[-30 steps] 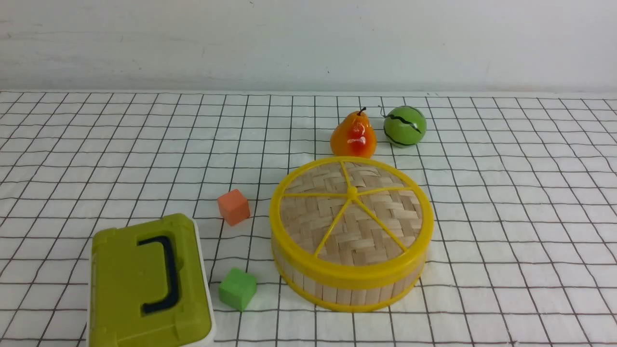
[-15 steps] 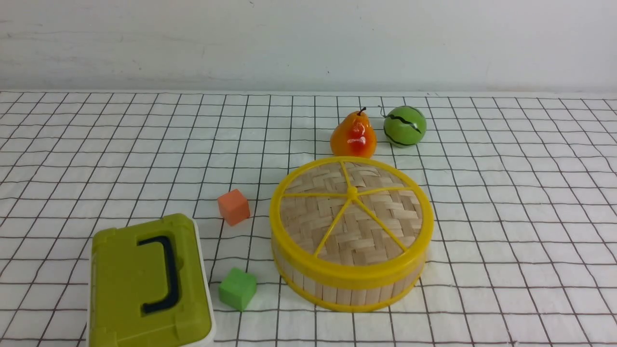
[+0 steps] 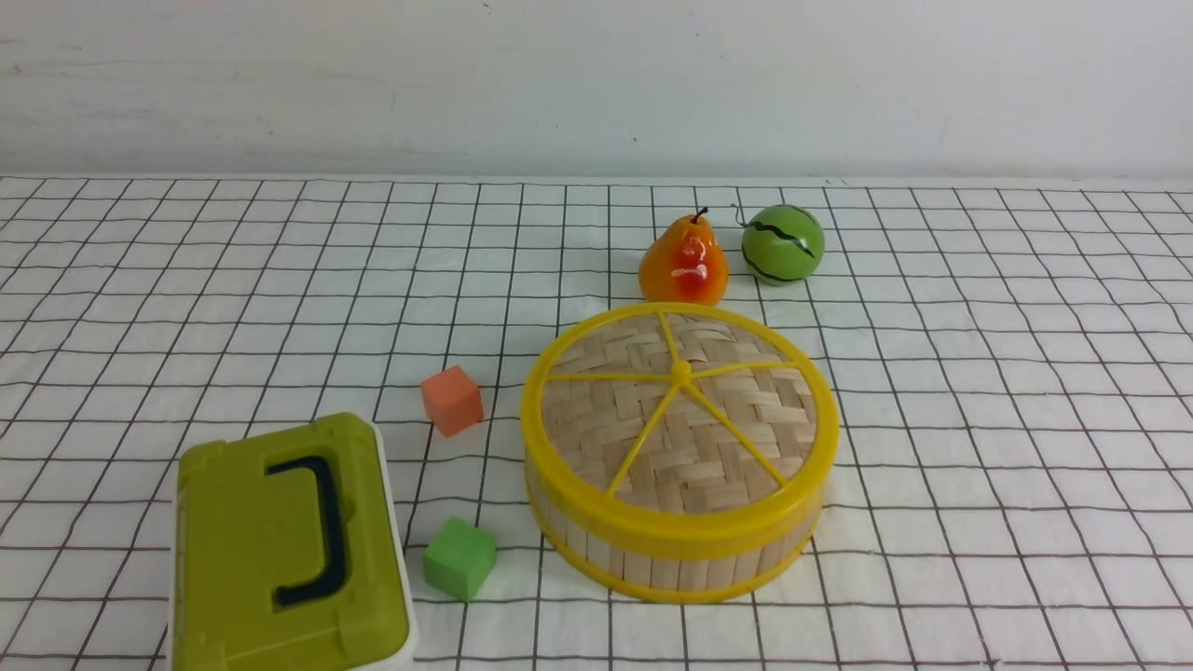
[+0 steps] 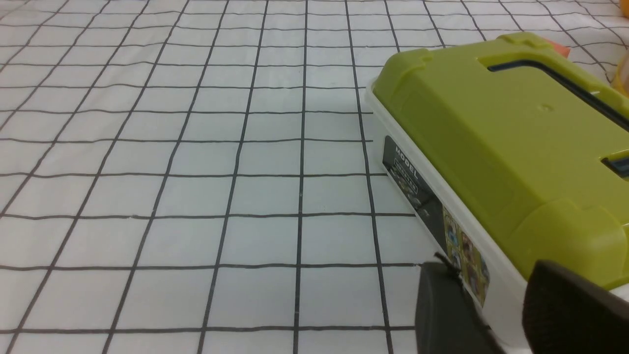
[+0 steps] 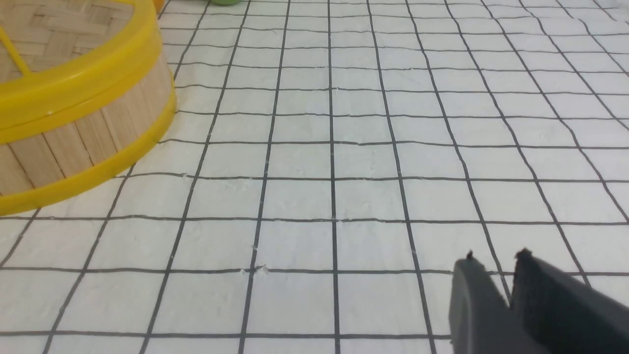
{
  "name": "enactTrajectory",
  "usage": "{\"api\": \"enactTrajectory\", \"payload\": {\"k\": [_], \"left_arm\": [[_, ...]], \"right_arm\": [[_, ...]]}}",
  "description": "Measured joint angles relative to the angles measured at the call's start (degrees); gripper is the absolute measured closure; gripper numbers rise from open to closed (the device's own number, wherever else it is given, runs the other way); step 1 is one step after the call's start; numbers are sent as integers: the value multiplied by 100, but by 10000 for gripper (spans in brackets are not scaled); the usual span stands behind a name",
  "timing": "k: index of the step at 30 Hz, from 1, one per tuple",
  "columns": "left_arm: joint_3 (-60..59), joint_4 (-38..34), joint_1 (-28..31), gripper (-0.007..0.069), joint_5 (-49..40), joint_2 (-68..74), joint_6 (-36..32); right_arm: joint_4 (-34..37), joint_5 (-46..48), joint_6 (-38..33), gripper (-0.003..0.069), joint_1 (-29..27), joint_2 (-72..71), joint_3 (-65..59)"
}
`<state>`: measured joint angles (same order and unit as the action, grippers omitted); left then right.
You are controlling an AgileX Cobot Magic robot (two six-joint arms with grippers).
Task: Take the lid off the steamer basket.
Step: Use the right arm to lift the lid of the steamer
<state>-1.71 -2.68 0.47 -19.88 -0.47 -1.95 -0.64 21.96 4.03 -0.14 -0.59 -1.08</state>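
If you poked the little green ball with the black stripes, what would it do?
The green ball would probably roll, since it looks nearly round. It might feel a bit slippery, because its skin looks smooth. It probably wouldn't squash easily; its shape looks firm.

White tbl point(image 3: 979, 391) w/ blk grid lines, plain pale wall point(image 3: 596, 84) behind.

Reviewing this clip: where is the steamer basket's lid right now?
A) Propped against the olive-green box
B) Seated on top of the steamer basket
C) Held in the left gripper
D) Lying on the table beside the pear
B: the lid sits level on the steamer basket, its yellow rim resting all around above the slatted wall.
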Motion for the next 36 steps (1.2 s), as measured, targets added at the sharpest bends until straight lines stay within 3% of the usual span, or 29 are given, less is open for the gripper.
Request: {"api": "enactTrajectory", "payload": {"k": [19, 25, 27, 31, 36], "left_arm": [[0, 0, 0, 386, 0, 0, 0], [0, 0, 0, 385, 0, 0, 0], [0, 0, 0, 385, 0, 0, 0], [0, 0, 0, 385, 0, 0, 0], [0, 0, 0, 385, 0, 0, 0]], "right_arm": [[191, 0, 0, 524, 0, 0, 0], [1863, 12, 233, 516, 0, 0, 0], [3531, 97, 739, 512, -5, 0, -35], [5256, 96, 1045, 507, -5, 0, -47], [5573, -206, 447, 502, -5, 0, -47]]}}
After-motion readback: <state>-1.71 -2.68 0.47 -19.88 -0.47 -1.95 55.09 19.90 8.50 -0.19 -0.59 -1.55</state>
